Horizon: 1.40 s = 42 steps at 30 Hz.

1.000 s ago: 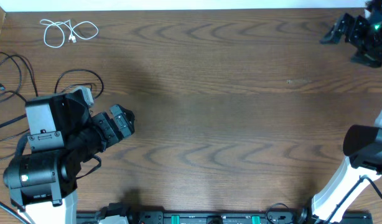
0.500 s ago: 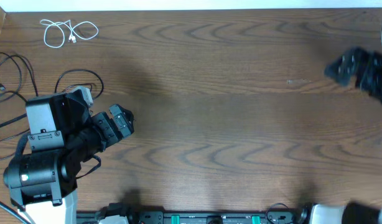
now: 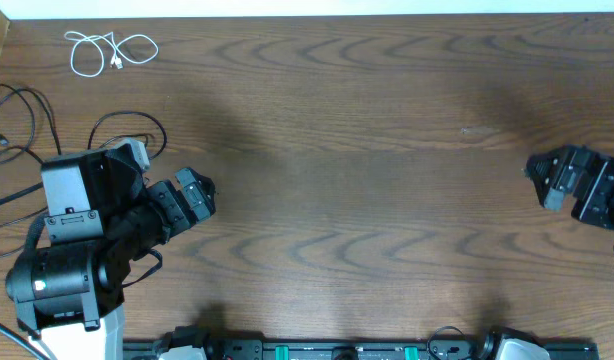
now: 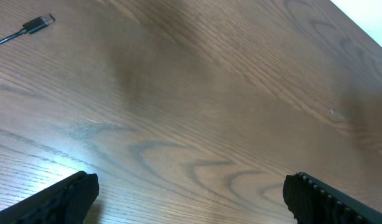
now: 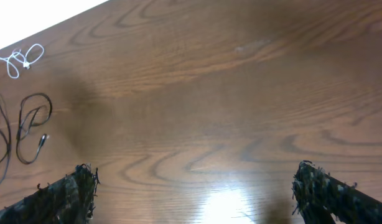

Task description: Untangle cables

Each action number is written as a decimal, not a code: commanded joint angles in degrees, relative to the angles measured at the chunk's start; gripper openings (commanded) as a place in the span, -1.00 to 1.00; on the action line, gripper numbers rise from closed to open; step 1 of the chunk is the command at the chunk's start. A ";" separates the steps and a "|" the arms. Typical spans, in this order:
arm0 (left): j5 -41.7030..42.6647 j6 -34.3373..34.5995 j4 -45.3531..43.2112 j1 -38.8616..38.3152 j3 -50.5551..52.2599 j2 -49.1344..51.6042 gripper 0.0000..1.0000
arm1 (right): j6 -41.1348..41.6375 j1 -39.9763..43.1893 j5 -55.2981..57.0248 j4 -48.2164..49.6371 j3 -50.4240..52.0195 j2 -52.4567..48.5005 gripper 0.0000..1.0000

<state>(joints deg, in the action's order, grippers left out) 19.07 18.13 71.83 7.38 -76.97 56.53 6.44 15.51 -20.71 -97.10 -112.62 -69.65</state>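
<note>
White cable [image 3: 109,52] — well apart from left claw [image 3: 204,195]

Loose loops of a white cable [image 3: 112,50] are being shown at the far left corner of the wooden worktop [image 3: 367,120]. Nearby, black cables [image 3: 137,117] are being partly hidden by the left arm [image 3: 77,240]. The left gripper [image 3: 195,192] is being held over the left side, the right gripper [image 3: 547,180] near the right edge.

The looped cable [image 3: 127,128] lies on the table [image 3: 367,150] just behind the left gripper [image 3: 207,195], beside the left arm [image 3: 72,215]; the long cable [image 3: 12,110] lies beyond that. The coiled cable [image 3: 109,52] lies farthest behind, and all 3 are well apart from the right gripper [image 3: 539,183].
</note>
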 commanded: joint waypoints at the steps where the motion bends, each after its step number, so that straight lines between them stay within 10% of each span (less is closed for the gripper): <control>1: -0.74 -0.55 0.15 -0.07 -1.05 0.04 1.00 | -0.96 -0.59 1.29 -0.17 0.39 1.03 0.98; 15: -0.74 -0.55 0.15 -0.07 -1.05 0.04 1.00 | -7.52 -0.61 2.82 0.59 6.80 2.75 0.99; 42: -0.74 -0.52 0.15 -0.07 -1.05 0.04 0.99 | -10.40 -9.77 2.16 46.90 67.12 52.30 0.98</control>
<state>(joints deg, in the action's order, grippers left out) 18.92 18.13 71.83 7.38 -77.19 56.58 -2.98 6.17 -18.22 -52.27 -48.64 -20.27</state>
